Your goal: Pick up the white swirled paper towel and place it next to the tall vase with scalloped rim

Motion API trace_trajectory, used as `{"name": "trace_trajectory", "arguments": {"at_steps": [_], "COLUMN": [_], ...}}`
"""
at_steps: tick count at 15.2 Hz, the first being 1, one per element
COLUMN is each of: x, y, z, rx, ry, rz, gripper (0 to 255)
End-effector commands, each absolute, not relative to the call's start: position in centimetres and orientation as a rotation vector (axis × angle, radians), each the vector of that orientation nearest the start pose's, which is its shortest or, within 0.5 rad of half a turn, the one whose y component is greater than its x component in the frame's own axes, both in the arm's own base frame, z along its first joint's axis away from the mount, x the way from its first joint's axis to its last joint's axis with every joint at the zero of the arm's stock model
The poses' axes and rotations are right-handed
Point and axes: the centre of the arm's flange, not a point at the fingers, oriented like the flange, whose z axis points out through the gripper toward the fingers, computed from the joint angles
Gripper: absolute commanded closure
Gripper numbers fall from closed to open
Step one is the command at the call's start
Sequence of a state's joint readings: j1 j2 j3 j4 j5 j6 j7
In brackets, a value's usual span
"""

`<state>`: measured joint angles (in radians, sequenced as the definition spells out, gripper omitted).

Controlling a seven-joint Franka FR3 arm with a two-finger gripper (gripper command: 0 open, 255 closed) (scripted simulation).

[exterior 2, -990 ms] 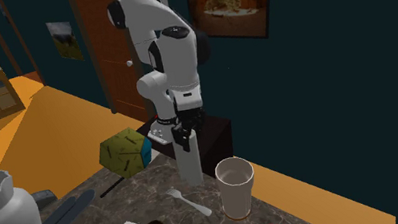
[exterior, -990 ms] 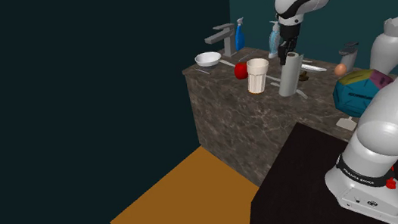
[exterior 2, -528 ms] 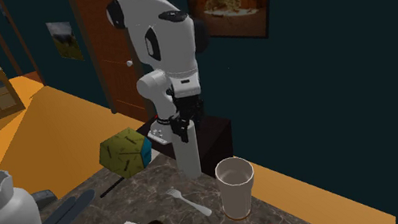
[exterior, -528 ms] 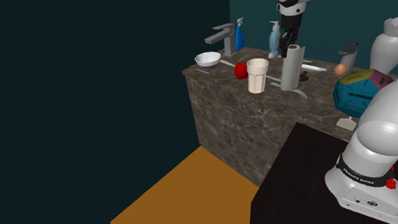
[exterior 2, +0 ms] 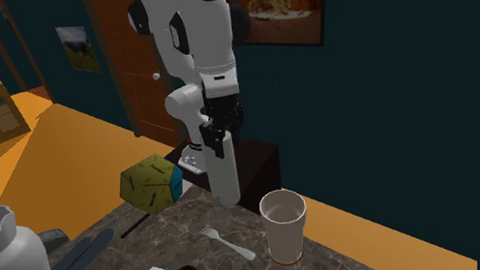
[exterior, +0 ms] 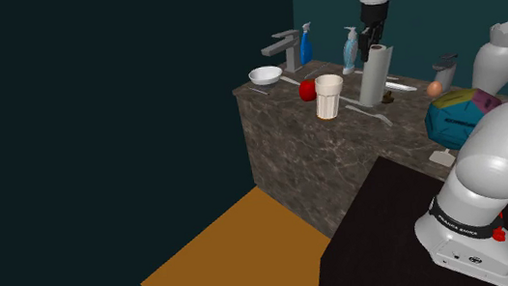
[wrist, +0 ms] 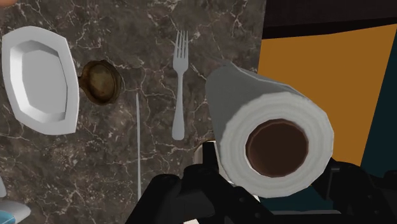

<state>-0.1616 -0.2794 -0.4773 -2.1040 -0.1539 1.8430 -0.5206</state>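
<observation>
- Arm: reaches high from its stand, wrist pointing straight down.
- Gripper (exterior: 374, 43): clamped on the top of the paper towel (exterior: 371, 76), which hangs just above the table (exterior: 287, 148) edge.
- Vase (exterior: 500, 58): well apart from the roll.

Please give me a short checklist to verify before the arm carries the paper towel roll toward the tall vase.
1. Jaws shut on the paper towel roll: ok.
2. Roll off the counter: ok.
3. Roll upright in the gripper: ok.
4. Low path to the vase clear: not ok, egg and faceted ball lie between.
5. Free spot beside the vase: cannot tell.
</observation>
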Motion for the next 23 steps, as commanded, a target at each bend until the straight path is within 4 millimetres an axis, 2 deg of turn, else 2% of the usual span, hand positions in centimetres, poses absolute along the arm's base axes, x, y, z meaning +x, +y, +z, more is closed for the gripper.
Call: {"name": "trace_trajectory", "arguments": {"at_steps": [1,23], "x": [37.0,37.0], "y": [-31.0,-31.0], "z": [53.2,64.8], "rx": [-3.153,-3.153], "ry": [0.094,0.094], "rz": [0.030,0.030], "gripper": [255,255]}}
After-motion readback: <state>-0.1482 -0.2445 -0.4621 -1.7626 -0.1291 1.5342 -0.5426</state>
